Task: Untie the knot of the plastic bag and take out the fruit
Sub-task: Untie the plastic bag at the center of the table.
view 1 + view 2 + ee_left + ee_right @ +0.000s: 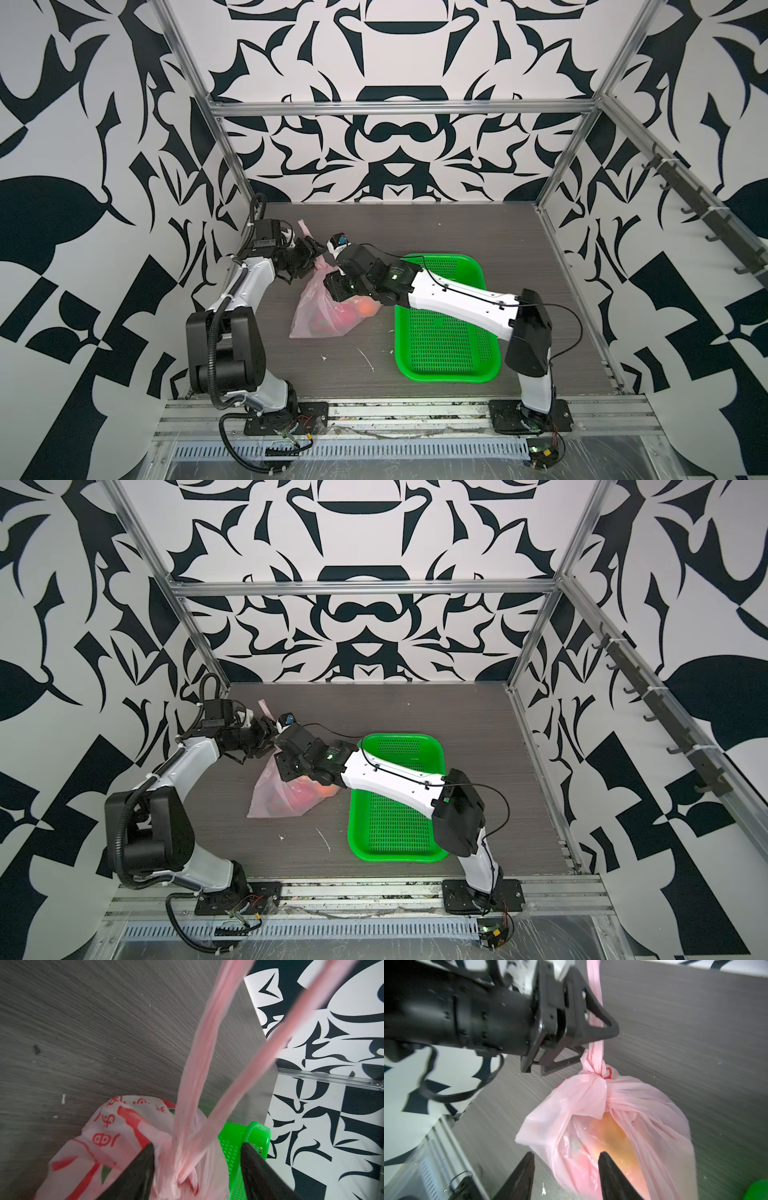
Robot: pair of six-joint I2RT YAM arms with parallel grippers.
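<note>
While your left gripper (198,1145) stood open astride the handle strands beside the knot (596,1066), your right gripper (566,1154) also gaped, holding nothing. The plastic bag (320,307) lay left of centre in both top views, with the fruit (366,308) seemingly all inside. You needed to pinch a knot strand, not the handle.

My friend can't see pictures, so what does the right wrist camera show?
A knotted pink plastic bag lies on a table, orange fruit glowing through it. The left end effector straddles the handle with open jaws, right by the knot. The right end effector is open beside the bag.
</note>
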